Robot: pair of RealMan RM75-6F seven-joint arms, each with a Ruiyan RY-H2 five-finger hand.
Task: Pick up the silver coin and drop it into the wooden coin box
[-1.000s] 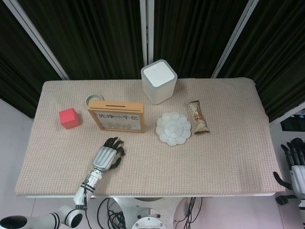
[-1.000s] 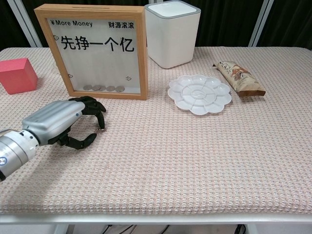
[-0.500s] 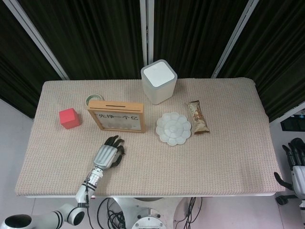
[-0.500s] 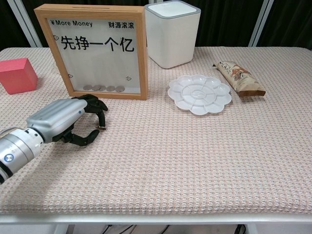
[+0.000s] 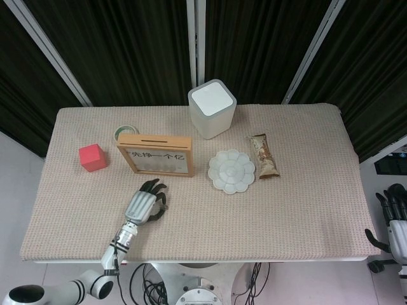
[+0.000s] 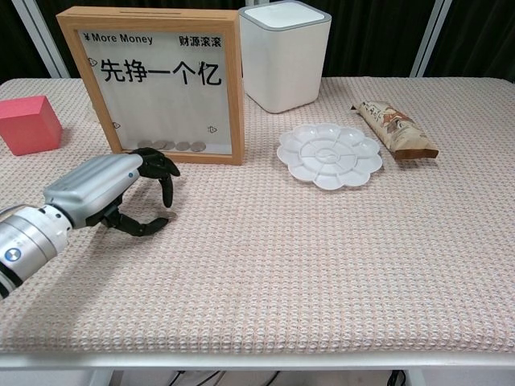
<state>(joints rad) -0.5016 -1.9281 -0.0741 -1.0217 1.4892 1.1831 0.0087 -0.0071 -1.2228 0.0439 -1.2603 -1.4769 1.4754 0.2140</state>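
The wooden coin box (image 5: 154, 139) (image 6: 150, 14) stands upright at the table's back left, with several coins (image 6: 169, 146) lying at the bottom behind its clear front. My left hand (image 5: 144, 203) (image 6: 109, 186) hovers just in front of the box's left half. Its dark fingers (image 6: 165, 178) are curled downward over the thumb, with a gap between them. The silver coin shows between the fingertips. My right hand (image 5: 394, 219) hangs beyond the table's right edge, fingers apart and holding nothing.
A red cube (image 5: 93, 157) (image 6: 29, 125) sits left of the box and a tape roll (image 5: 125, 132) behind it. A white square bin (image 5: 211, 108) (image 6: 286, 52), a white flower-shaped palette (image 5: 231, 169) (image 6: 329, 154) and a snack bar (image 5: 264, 156) (image 6: 396, 129) lie to the right.
My left hand pressed its fingertips to the cloth, drew thumb and fingers together, then rose a little and moved toward the box. The right hand has not moved.
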